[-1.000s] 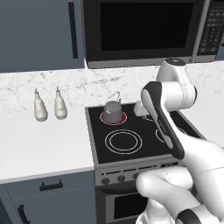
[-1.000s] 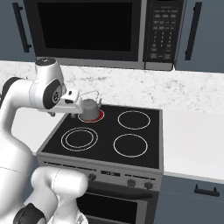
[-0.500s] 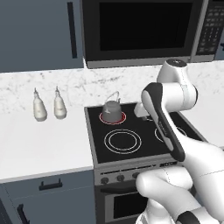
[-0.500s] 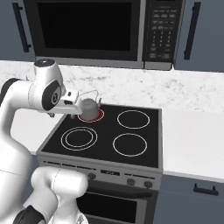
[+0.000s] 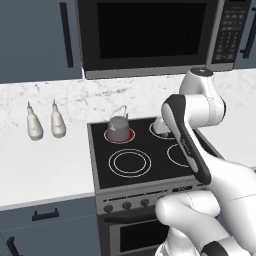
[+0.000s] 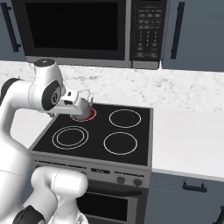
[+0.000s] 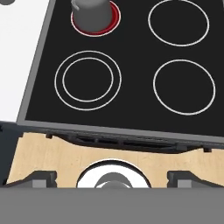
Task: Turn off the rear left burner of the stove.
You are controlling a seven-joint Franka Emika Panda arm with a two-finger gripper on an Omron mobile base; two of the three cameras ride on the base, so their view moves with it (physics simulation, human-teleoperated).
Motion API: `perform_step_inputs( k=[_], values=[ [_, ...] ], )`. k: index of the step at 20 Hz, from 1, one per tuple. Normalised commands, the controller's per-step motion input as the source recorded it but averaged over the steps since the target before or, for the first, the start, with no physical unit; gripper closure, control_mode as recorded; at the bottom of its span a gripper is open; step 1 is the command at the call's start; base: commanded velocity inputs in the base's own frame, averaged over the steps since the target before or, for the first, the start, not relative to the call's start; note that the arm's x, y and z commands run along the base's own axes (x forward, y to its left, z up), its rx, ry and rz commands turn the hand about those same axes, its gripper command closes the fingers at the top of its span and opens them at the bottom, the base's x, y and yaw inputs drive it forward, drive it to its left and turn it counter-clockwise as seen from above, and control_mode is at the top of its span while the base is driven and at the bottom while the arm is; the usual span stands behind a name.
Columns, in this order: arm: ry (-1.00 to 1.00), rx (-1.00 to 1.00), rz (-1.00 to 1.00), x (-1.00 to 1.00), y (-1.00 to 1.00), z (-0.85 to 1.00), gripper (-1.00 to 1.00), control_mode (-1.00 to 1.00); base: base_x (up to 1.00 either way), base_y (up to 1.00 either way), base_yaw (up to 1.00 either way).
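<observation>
The stove (image 5: 156,170) is a black glass cooktop with a row of dark knobs (image 5: 126,204) on its grey front. Its rear left burner (image 5: 129,136) glows red under a grey kettle (image 5: 118,126). From the right base view the red ring (image 6: 89,115) is partly hidden by my arm. In the hand view the glowing ring (image 7: 115,20) and kettle (image 7: 91,11) lie at the top left. My gripper (image 7: 113,177) hangs high above the stove's front edge, open, with nothing between its fingertips (image 7: 43,177).
A black microwave (image 5: 150,35) hangs over the stove. Two white bottles (image 5: 34,125) stand on the left counter. The double-ringed burner (image 7: 87,78) is front left, with two single rings (image 7: 183,86) on the right side. Pale counter (image 6: 188,135) lies to the right.
</observation>
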Motion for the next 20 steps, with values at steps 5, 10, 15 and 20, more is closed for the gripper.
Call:
perform_step_inputs(
  k=[5,10,15,20],
  values=[
    [0.00,0.00,0.00,0.00,0.00,0.00,-1.00,1.00,0.00,-0.33,-0.03],
    [0.00,0.00,0.00,0.00,0.00,0.00,-1.00,1.00,0.00,-0.35,-0.02],
    [0.00,0.00,0.00,0.00,0.00,0.00,-1.00,1.00,0.00,-0.36,-0.02],
    [0.00,0.00,0.00,0.00,0.00,0.00,-1.00,1.00,0.00,-0.34,-0.01]
  ],
)
